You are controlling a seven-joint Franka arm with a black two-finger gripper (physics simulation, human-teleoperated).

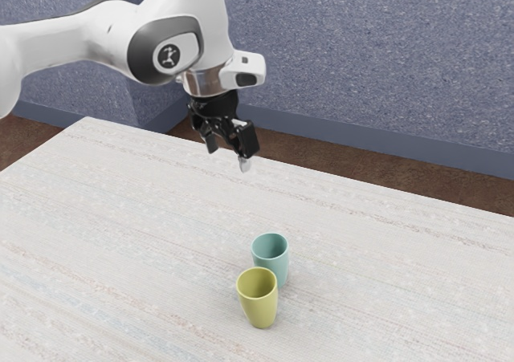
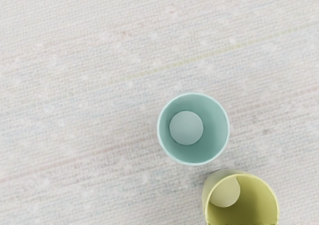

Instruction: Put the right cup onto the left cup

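The black gripper point(image 1: 228, 152) hangs high over the table in the exterior view, its two fingers apart with nothing between them. Lower down, a teal cup point(image 1: 277, 272) stands upright, and a yellow cup point(image 1: 260, 307) overlaps part of it from in front. Both cups are well below the gripper, toward the exterior view's right. From the wrist camera, the teal cup point(image 2: 216, 129) shows its open mouth and pale bottom. A narrow strip of table separates its rim from the yellow cup point(image 2: 257, 200), which is partly cut off by the picture's edge.
A pale, streaked tabletop point(image 1: 144, 233) lies under both cups. Beyond its far edge are a brown floor point(image 1: 321, 161) and a blue-grey wall point(image 1: 377, 57).
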